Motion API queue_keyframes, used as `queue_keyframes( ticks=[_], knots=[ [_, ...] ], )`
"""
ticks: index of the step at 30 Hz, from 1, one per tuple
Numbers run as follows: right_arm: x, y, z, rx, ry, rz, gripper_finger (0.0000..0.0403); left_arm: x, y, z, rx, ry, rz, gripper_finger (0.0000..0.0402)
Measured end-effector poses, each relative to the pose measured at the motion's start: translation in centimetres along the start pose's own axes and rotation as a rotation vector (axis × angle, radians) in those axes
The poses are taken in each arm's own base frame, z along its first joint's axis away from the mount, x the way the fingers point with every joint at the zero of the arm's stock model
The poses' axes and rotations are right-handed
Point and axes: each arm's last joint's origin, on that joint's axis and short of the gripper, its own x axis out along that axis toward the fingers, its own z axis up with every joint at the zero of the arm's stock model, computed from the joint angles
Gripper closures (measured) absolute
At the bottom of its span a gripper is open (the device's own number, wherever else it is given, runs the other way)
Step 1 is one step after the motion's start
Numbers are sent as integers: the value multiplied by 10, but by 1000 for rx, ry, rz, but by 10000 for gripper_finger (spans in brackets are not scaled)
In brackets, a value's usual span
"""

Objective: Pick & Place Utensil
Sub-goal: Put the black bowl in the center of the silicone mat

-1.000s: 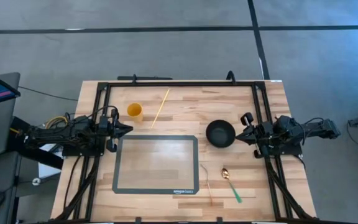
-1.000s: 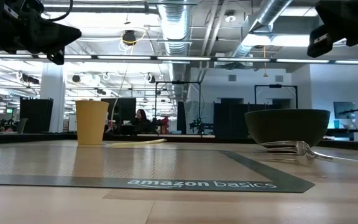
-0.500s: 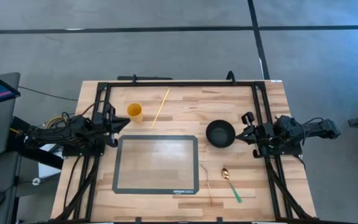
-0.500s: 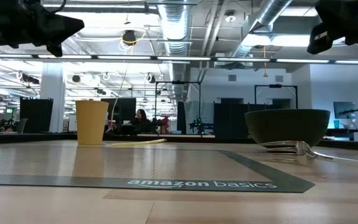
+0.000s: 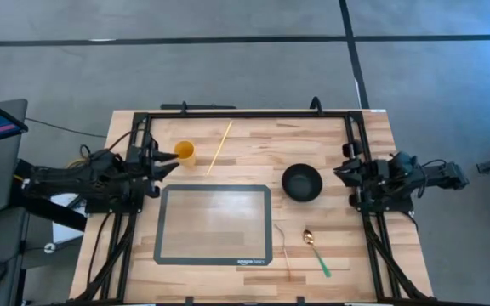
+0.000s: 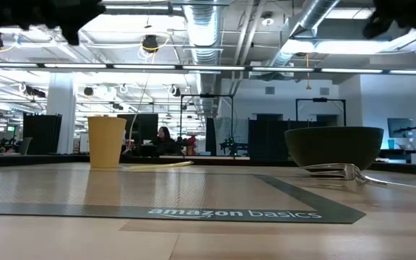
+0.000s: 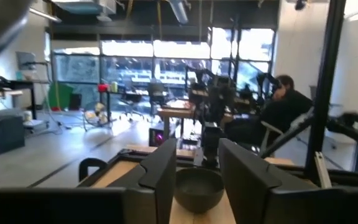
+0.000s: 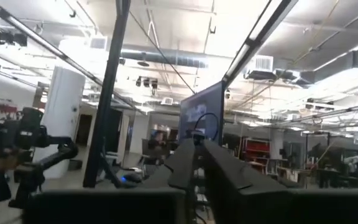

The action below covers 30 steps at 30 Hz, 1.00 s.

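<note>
A spoon with a green handle (image 5: 317, 252) and a metal fork (image 5: 284, 252) lie flat on the wood at the near right, beside the mat; the fork's tines also show in the low view (image 6: 347, 172). A pale wooden stick (image 5: 219, 146) lies at the far middle. My left gripper (image 5: 167, 161) hangs above the table's left side, just left of the yellow cup (image 5: 184, 152). It is open and empty, its fingers apart in the left wrist view (image 7: 197, 171). My right gripper (image 5: 344, 169) hangs right of the dark bowl (image 5: 302, 183), shut and empty (image 8: 199, 152).
A black-framed mat (image 5: 213, 223) lies in the table's middle and shows in the low view (image 6: 215, 209). The cup (image 6: 107, 141) and the bowl (image 6: 334, 146) stand upright on the wood. A black frame (image 5: 245, 114) runs along the table's far edge and sides.
My left gripper has risen and gone toward the far edge, closer to the yellow cup. My right gripper has risen and drawn back toward the table's right edge, away from the bowl. In the low view both have gone up to the picture's top. Nothing on the table has moved.
</note>
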Motion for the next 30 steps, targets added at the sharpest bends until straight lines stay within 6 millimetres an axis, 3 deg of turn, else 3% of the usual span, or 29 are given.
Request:
queue_keyframes(
  ticks=[5,9,13,19,22,30],
  knots=[
    [31,-4,32,81,76,13,293,24,-3,32,6,42,-29,273],
    [65,-4,37,171,339,18,246,41,-6,53,17,147,-54,275],
    [79,-5,32,195,713,-112,224,56,-8,51,26,253,-55,281],
    [85,-1,-5,290,1124,-302,228,70,-10,35,36,353,-57,282],
    [94,6,-26,358,1222,-296,237,74,-10,30,40,379,-58,285],
    [110,20,-79,322,1371,-288,244,75,-10,30,42,381,-55,289]
  ],
)
